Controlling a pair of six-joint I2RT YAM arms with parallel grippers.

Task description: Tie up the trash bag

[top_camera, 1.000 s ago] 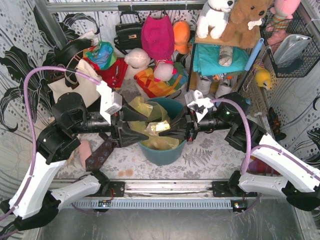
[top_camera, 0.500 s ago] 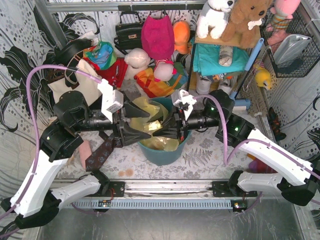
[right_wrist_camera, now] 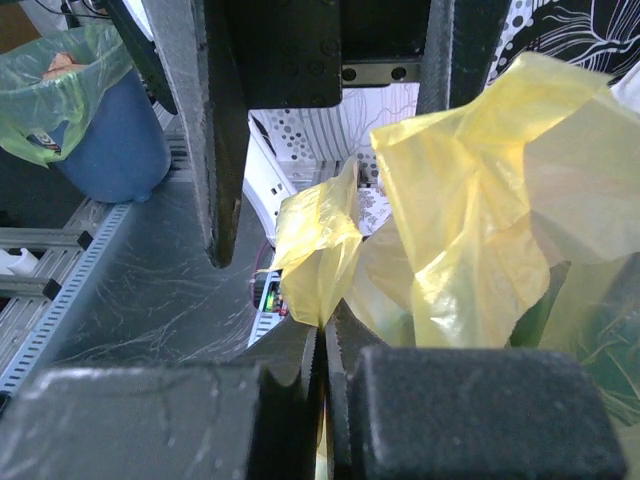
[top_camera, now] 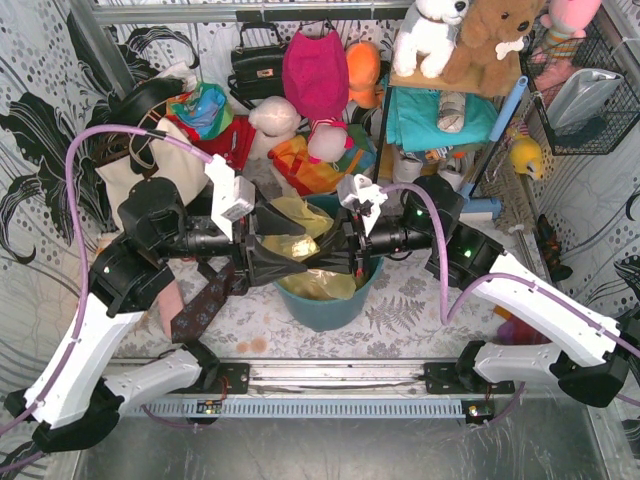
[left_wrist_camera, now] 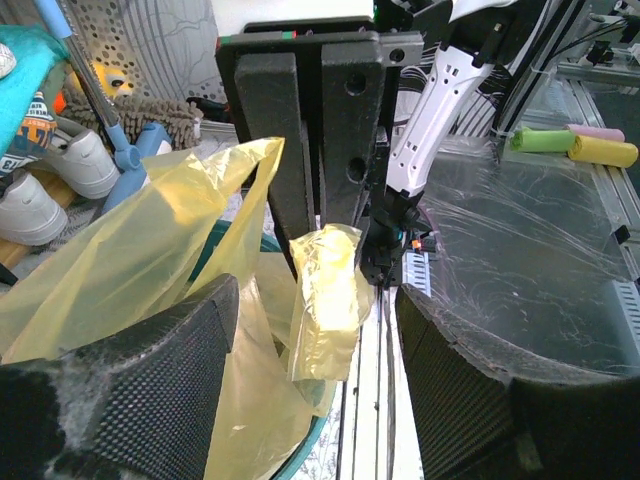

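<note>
Right wrist, right hand (right_wrist_camera: 322,345) pinching trash bag (right_wrist_camera: 470,200)

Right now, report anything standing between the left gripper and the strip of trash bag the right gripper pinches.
Nothing visible does. The left gripper is open, and the strip of trash bag hangs straight ahead of it, pinched by the shut right gripper. The bag's other flap sits off to one side.
</note>
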